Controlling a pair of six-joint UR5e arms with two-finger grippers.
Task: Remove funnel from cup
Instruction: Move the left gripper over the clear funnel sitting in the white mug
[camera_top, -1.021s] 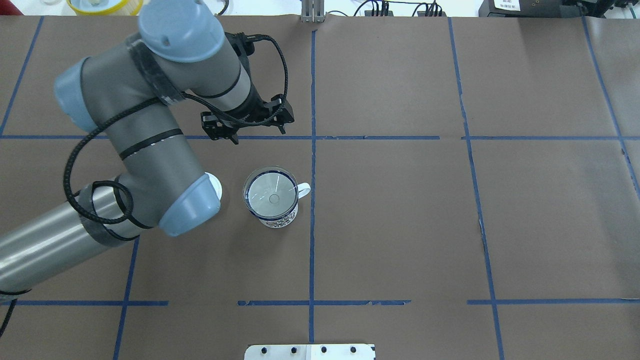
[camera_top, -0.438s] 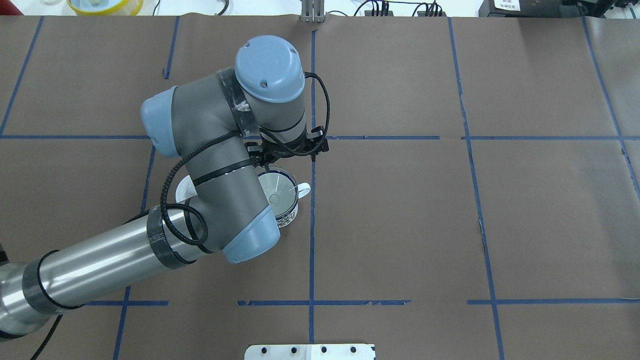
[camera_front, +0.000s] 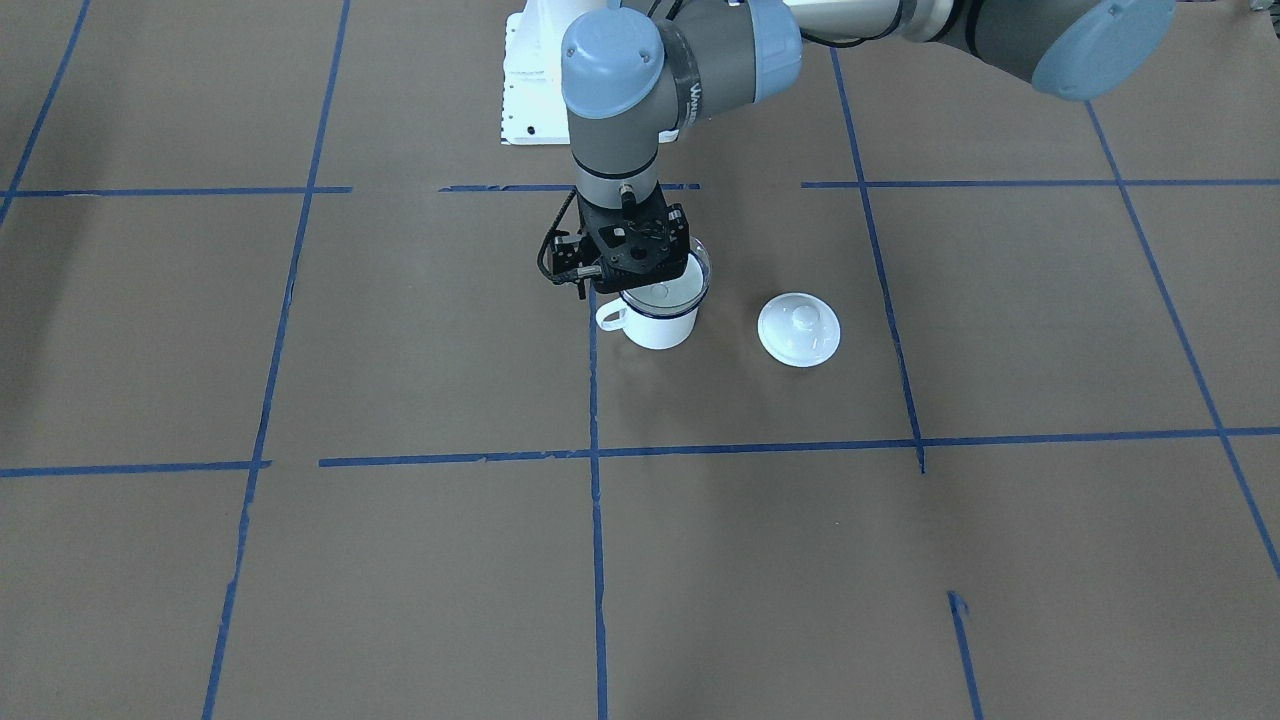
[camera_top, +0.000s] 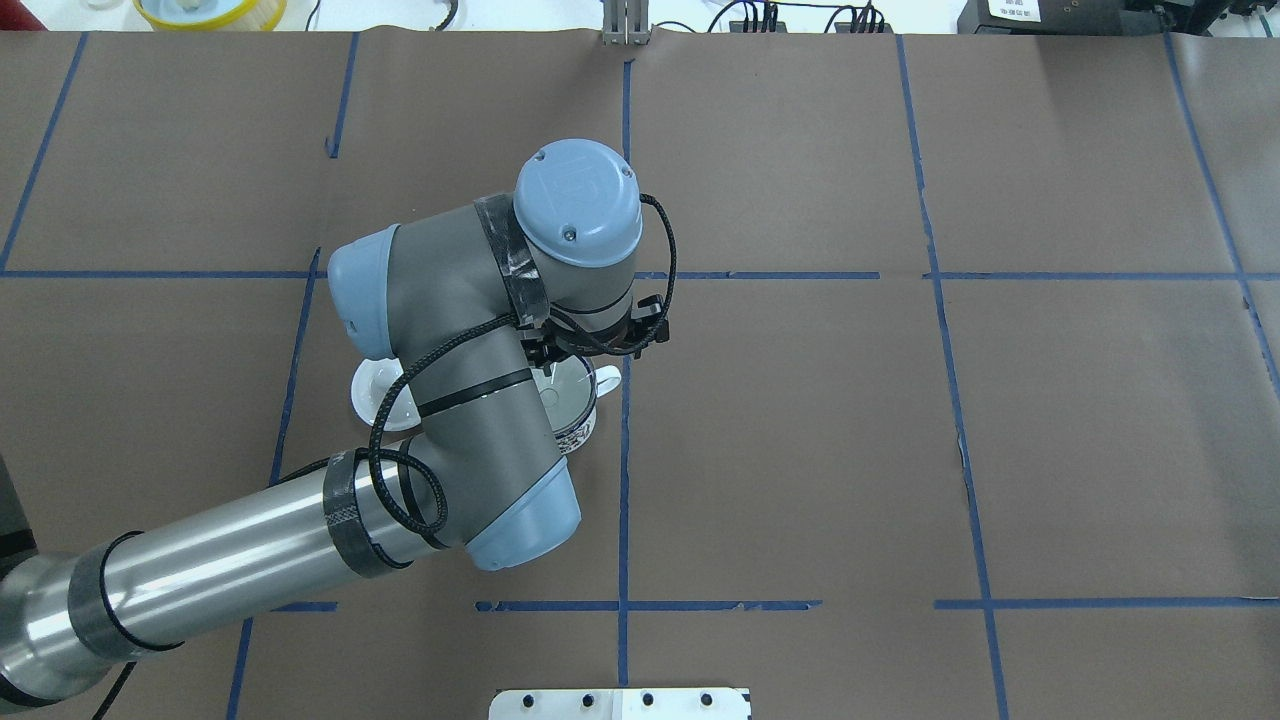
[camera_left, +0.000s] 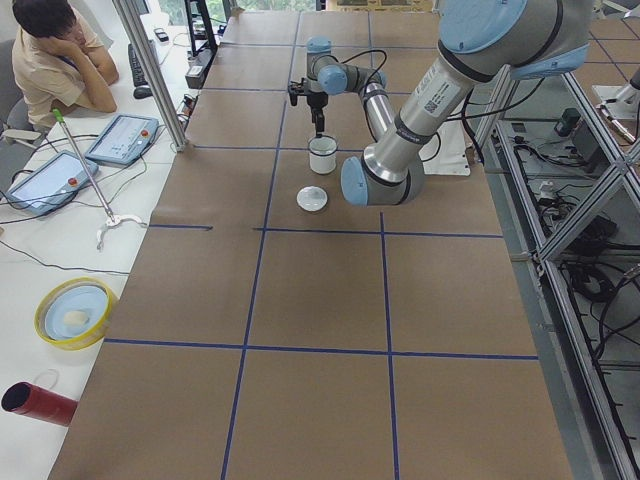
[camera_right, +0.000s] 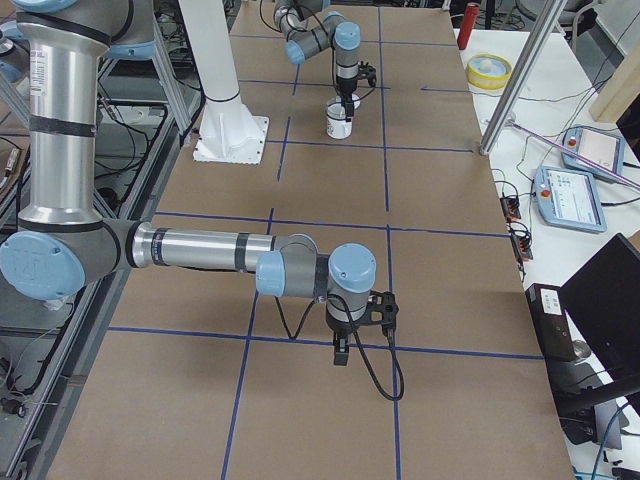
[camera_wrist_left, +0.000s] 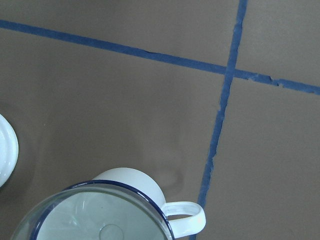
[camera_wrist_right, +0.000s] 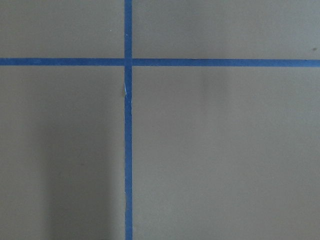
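Observation:
The cup (camera_front: 658, 325), a white mug with a dark blue rim, stands near the table's middle with the clear funnel (camera_front: 688, 283) seated in its mouth. In the left wrist view the cup (camera_wrist_left: 131, 181) and funnel (camera_wrist_left: 95, 220) sit at the bottom edge, handle to the right. My left gripper (camera_front: 638, 280) points straight down over the funnel's rim on the handle side and looks open, holding nothing. In the overhead view the wrist hides most of the cup (camera_top: 578, 415). My right gripper (camera_right: 340, 356) hangs over bare table far away; I cannot tell whether it is open or shut.
A white round knobbed lid (camera_front: 798, 330) lies on the table beside the cup, also seen in the overhead view (camera_top: 372, 392). The left arm's elbow (camera_top: 520, 520) overhangs the table near the cup. A yellow bowl (camera_top: 195, 10) sits past the far edge. An operator (camera_left: 55, 55) sits at a side desk.
My left arm has swung right and toward the robot, bringing the gripper from beyond the cup to directly over it. The cup, funnel and lid have not moved.

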